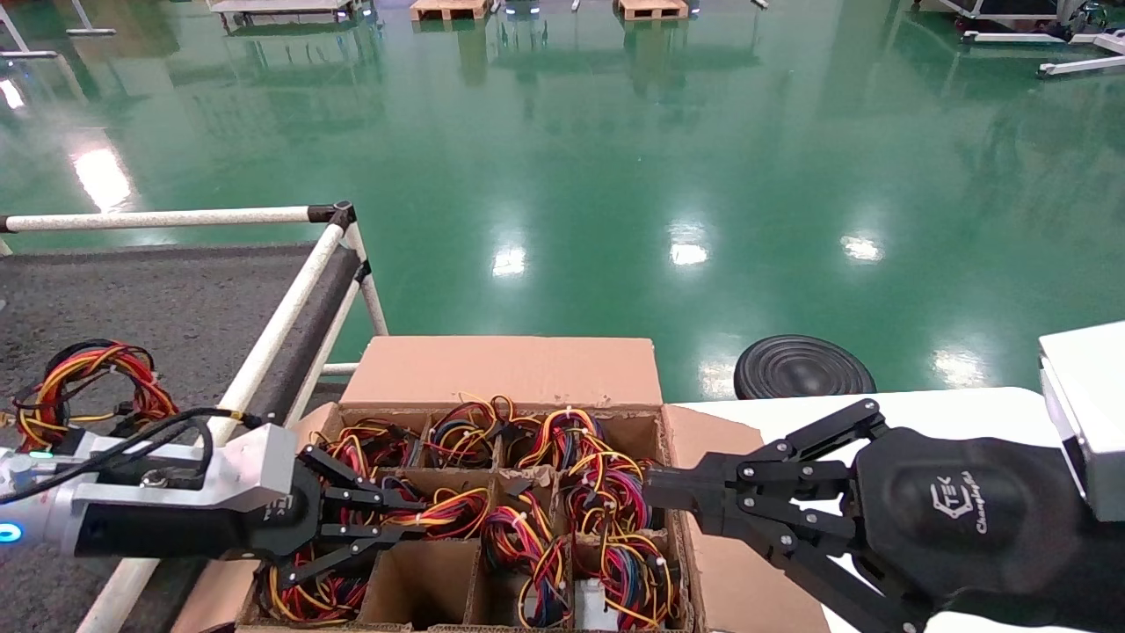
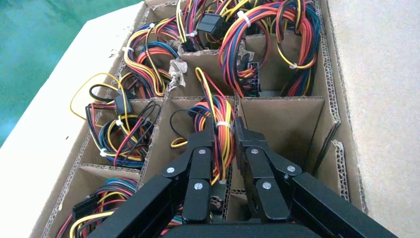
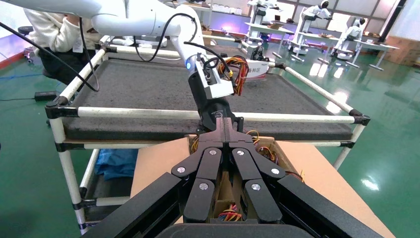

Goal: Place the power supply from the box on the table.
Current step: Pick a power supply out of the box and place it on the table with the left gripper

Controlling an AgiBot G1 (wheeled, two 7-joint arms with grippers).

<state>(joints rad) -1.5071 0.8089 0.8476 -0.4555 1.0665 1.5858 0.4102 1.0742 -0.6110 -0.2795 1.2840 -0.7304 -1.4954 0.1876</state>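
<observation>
Left gripper (image 1: 413, 519) sits low over the box (image 1: 505, 369), fingers (image 2: 203, 148) pinched on a red/yellow/orange wire bundle (image 2: 218, 124) rising from a middle cell, so the power supply is still in the box, its metal body hidden under the wiring. Right gripper (image 1: 650, 497) hangs over the box's right side with fingers pressed together, holding nothing. Most cells are packed with tangled wire looms and black connectors, one near cell is bare cardboard; one wire bundle (image 1: 83, 387) already lies on the table (image 1: 176, 299), left of the white rail (image 1: 281, 321).
</observation>
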